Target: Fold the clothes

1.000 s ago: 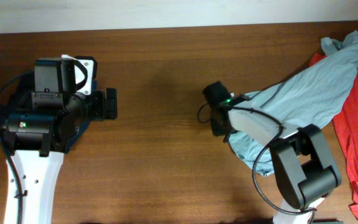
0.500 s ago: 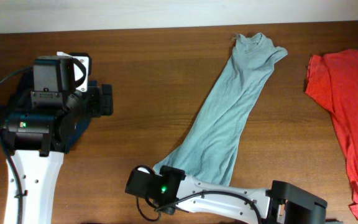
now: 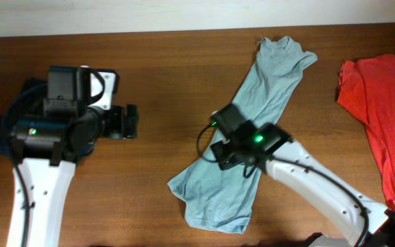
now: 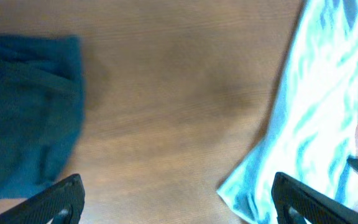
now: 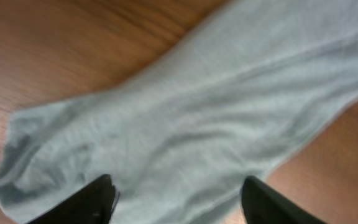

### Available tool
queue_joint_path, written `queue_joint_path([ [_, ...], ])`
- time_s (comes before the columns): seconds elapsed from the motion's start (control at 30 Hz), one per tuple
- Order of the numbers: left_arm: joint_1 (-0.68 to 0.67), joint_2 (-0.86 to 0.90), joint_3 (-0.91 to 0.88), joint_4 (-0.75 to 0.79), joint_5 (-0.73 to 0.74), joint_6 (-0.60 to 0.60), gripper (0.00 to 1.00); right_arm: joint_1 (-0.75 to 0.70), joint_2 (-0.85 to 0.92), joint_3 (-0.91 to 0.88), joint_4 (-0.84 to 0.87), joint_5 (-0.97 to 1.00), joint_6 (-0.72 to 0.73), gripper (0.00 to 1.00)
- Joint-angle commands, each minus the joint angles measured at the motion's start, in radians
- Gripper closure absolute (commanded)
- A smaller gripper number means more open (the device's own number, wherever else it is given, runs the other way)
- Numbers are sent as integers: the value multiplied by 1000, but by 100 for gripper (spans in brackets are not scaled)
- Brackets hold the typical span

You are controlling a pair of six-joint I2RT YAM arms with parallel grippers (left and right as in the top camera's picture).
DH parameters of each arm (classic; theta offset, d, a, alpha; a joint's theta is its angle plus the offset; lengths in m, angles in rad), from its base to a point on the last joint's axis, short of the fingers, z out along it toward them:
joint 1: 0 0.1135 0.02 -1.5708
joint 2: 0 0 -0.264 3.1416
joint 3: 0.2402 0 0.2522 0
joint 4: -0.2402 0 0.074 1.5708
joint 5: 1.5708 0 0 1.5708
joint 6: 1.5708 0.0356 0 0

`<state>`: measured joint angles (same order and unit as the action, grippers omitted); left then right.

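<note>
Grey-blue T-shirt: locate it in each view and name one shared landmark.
Overhead: T-shirt, a diagonal strip right of centre.
Left wrist: T-shirt along the right edge.
Right wrist: T-shirt fills most of the frame.
Shared landmark: the brown wooden table beneath it.

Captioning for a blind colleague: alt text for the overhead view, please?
A grey-blue T-shirt lies in a long diagonal strip on a wooden table, with the right arm over its middle. A red shirt lies at the right edge; the left arm sits over a navy garment at far left.
</note>
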<state>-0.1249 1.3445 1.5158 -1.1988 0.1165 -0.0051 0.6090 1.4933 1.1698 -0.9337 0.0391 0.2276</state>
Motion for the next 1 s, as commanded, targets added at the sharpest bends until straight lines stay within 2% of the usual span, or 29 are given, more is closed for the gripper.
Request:
queue_joint_path([
  [0.0,-45,73,-75,-22,112,-3,4,-72,2,12,-63,-150,17,22],
  [0.07,-98,146,-156,-3,165,-2,4,-98,2,12,-119,-148,17,14],
  [0.17,-190,243,-239,25,165,6,6,-101,2,12,-129,-147,24,13],
  [0.33,-312,380,-280,29,124,43,7,-123,2,12,-129,-100,127,13],
  [0.43,-366,456,-290,41,104,60,7,-191,2,12,-129,-99,198,13],
  [0.63,-430,589,-290,85,93,82,7,-340,2,12,-134,-152,207,13],
  [0.7,-436,616,-290,100,93,82,11,-378,2,12,-137,-153,204,13],
  [0.77,-438,645,-290,114,93,82,26,-412,2,12,-136,-158,204,13],
  [0.8,-438,655,-290,116,93,83,39,-423,2,12,-136,-161,204,13],
  [0.83,-438,659,-290,115,93,83,61,-435,2,12,-136,-163,204,13],
  [0.87,-438,661,-289,105,93,85,94,-454,2,12,-137,-164,204,13],
  [0.9,-438,660,-287,98,93,85,99,-462,2,12,-138,-164,203,13],
  [0.97,-437,654,-246,34,93,80,99,-474,2,12,-142,-163,195,13],
])
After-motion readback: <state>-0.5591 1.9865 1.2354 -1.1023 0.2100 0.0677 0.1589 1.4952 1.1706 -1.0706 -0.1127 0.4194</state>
